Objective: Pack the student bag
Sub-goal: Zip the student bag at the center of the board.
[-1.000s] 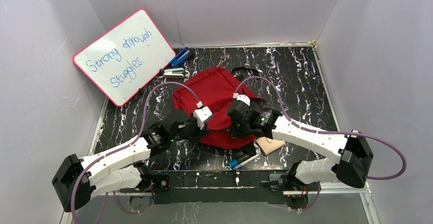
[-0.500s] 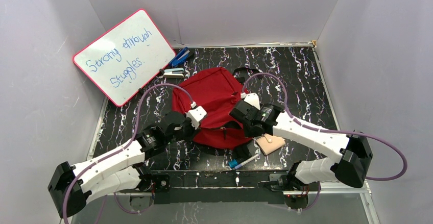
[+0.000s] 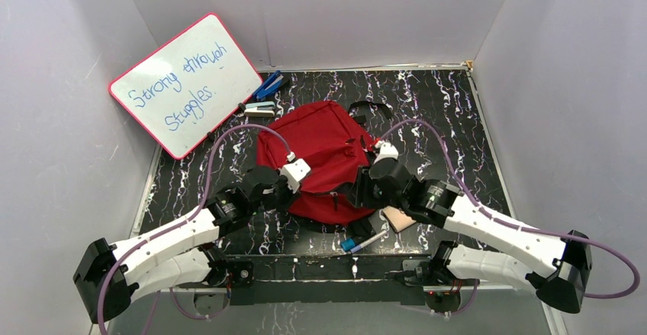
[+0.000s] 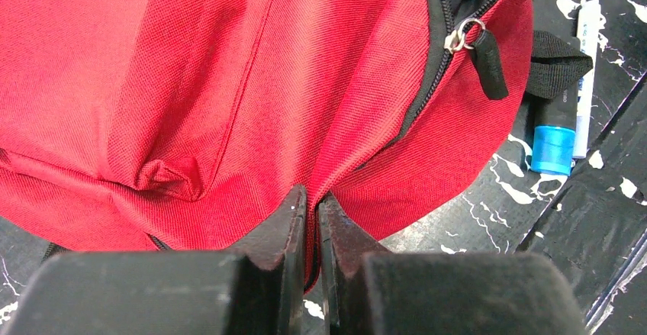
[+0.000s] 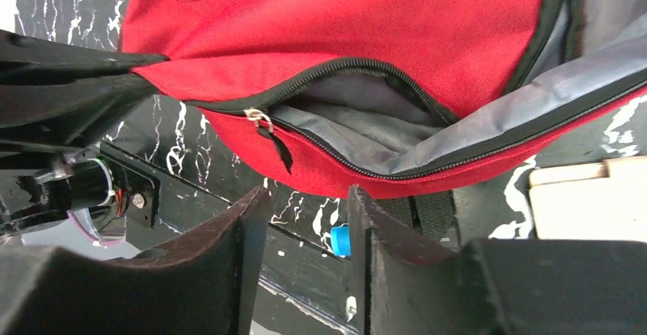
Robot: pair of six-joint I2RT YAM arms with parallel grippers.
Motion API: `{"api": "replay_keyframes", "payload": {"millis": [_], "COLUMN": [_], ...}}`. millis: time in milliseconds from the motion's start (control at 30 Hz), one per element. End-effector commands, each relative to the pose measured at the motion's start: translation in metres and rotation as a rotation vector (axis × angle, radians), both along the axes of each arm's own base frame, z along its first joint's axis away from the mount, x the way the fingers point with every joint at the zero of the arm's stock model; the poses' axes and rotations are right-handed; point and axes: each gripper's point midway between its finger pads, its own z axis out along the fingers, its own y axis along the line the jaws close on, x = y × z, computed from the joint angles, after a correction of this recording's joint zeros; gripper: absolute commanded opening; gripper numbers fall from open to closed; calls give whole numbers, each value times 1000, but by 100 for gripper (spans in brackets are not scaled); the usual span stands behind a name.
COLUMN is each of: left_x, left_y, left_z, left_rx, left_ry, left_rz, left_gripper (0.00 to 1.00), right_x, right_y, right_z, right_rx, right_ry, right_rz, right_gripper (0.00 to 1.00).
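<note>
The student bag [image 3: 313, 148] is a dark-red backpack lying in the middle of the black marbled table. My left gripper [image 3: 284, 195] is at its near-left edge, shut on a fold of the red fabric [image 4: 336, 159], which is pinched between the fingers [image 4: 311, 198]. My right gripper [image 3: 365, 192] hangs at the bag's near-right edge, open [image 5: 309, 194] with nothing between its fingers. Just past its tips a pocket gapes, showing grey lining [image 5: 358, 114]. A black zipper pull [image 5: 276, 146] hangs at the opening's end, and the zipper pull [image 4: 488, 60] also shows in the left wrist view.
A marker with a blue cap [image 3: 358, 242] and a beige wallet [image 3: 403, 217] lie on the table near the bag's front edge. At the back left a whiteboard [image 3: 185, 83] leans on the wall, with staplers [image 3: 263, 95] beside it. Grey walls enclose the table.
The right gripper has opened, letting go of the bag, and drawn back slightly toward the near edge while its elbow swung down and right. The left gripper keeps its pinch on the fabric.
</note>
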Motion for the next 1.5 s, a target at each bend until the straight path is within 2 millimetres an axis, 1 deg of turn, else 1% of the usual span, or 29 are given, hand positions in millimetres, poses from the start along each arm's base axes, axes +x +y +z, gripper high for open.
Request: {"api": "replay_keyframes", "payload": {"millis": [0,67,233,333,433,500,567,733,833,900,1067,1133,1233,1300,1367,1467], "left_x": [7,7,8,8,7,7,7,2,2,4,4,4,4,4,5,5], "left_y": [-8,-8,-10,-10,-9,-9,-9,-13,-13,-17,-17,-17,-17,-16,-14,-11], "left_z": [16,17,16,16,16,17,17,15,15,19,19,18,19,19,19,20], "left_rx": [-50,-55,-58,-56,-59,-62,-64,-72,-73,-92,-92,-92,-97,-97,-93,-85], "left_ry": [-32,-38,-38,-36,-35,-37,-37,-18,-13,-28,-29,-27,-27,-29,-30,-35], "left_rz": [-3,-2,-3,-2,-1,-1,0,-26,-30,-32,-32,-31,-28,-25,-18,-7], "left_gripper": [0,0,0,0,0,0,0,0,0,0,0,0,0,0,0,0], "right_x": [-3,-5,-11,-9,-2,3,7,14,16,18,21,21,24,24,26,28], "right_y": [30,33,47,53,51,44,42,45,53,58,67,65,60,51,44,30], "right_z": [-4,-11,-20,-23,-25,-34,-39,-48,-49,-47,-37,-40,-45,-52,-54,-50], "right_rx": [187,179,191,200,179,134,105,86,90,104,144,130,105,61,33,-7], "right_ry": [9,-2,-56,-84,-114,-107,-105,-123,-138,-154,-193,-190,-174,-164,-168,-179], "right_rz": [-19,-12,21,22,-7,-52,-80,-97,-79,-63,-38,-43,-83,-106,-128,-163], "right_gripper": [54,57,56,56,55,53,53,51,49,48,45,42,32,26,18,4]}}
